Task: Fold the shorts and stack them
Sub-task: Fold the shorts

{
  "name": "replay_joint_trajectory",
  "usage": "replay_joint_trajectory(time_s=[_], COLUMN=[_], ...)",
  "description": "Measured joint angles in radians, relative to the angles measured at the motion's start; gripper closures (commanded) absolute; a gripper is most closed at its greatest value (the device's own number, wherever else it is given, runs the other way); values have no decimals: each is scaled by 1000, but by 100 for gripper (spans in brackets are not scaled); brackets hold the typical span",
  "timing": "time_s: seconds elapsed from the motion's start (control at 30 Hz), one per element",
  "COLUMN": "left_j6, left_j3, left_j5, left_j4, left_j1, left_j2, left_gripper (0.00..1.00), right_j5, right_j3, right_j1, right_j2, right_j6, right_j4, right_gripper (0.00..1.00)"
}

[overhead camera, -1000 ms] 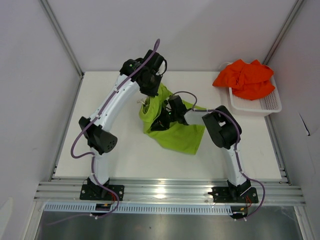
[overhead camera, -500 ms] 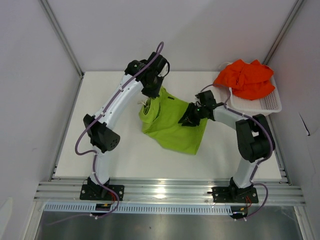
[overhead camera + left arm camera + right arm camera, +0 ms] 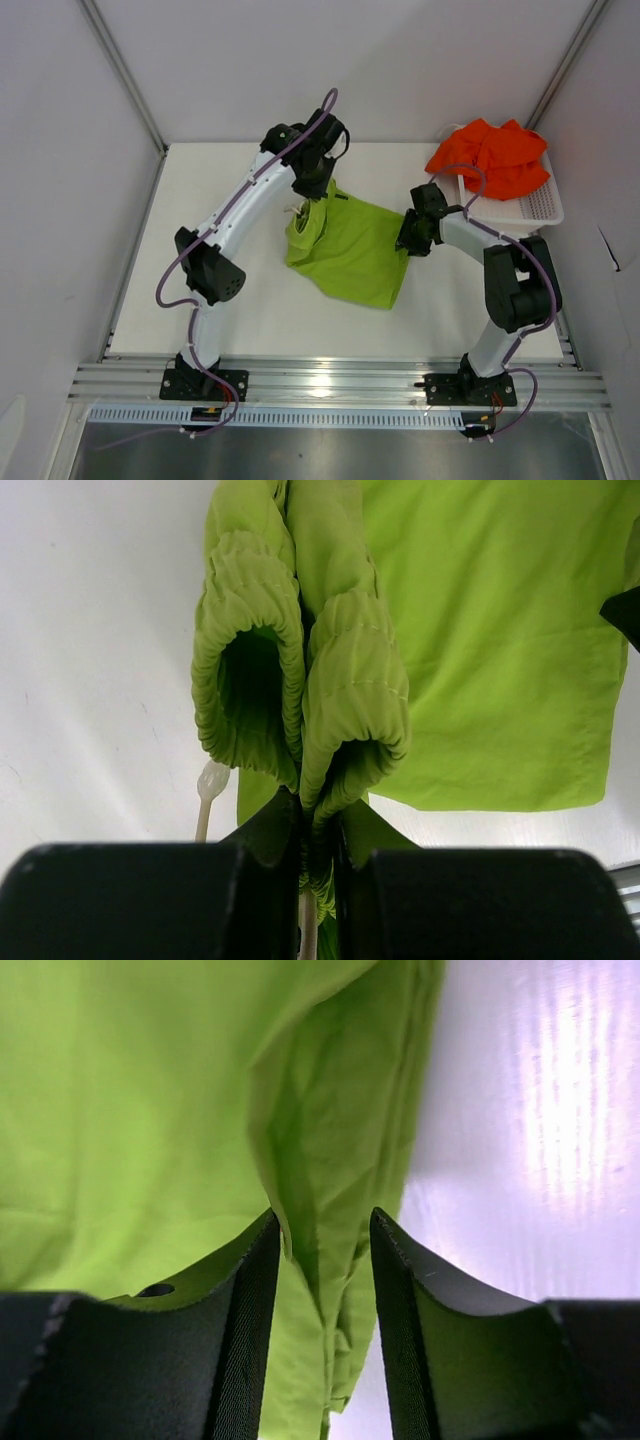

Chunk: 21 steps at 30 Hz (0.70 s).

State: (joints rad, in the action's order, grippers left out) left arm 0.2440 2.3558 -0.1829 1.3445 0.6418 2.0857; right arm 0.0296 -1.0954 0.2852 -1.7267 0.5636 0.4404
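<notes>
The lime green shorts point(image 3: 350, 252) lie spread on the white table point(image 3: 240, 300), their waistband end lifted at the left. My left gripper point(image 3: 317, 190) is shut on the gathered elastic waistband point(image 3: 352, 680), which bunches up between its jaws point(image 3: 318, 815). My right gripper point(image 3: 405, 240) is at the shorts' right edge. Its jaws stand apart around a raised fold of green fabric point(image 3: 310, 1160), which touches only the left jaw. The orange-red shorts point(image 3: 490, 155) lie crumpled in a heap on the white mesh basket point(image 3: 540, 207) at the back right.
A pale drawstring tip point(image 3: 212, 780) hangs by the waistband. The basket stands close behind my right arm's forearm. Grey walls close in the table on three sides, and a metal rail point(image 3: 330, 385) runs along the near edge.
My right gripper moved right across the green shorts to their right edge, pulling them flatter, and its jaws widened. My left gripper shifted slightly right, still holding the waistband.
</notes>
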Motion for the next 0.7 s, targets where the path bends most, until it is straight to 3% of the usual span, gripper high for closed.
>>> replay_joint_trajectory(time_s=[0.17, 0.37, 0.7], left_j6=[11, 27, 104], left_j3=[4, 5, 8], left_j5=[-1, -2, 22], left_j4=[-4, -14, -72], left_j1=[5, 25, 116], left_j2=[11, 17, 64], left_gripper=[91, 90, 96], right_j5=[-63, -98, -100], right_j3=[-11, -11, -10], right_j1=[-3, -8, -13], right_j2=[-45, -65, -71], right_j6=[-9, -13, -6], right_j4=[18, 20, -5], right_gripper=[59, 87, 98])
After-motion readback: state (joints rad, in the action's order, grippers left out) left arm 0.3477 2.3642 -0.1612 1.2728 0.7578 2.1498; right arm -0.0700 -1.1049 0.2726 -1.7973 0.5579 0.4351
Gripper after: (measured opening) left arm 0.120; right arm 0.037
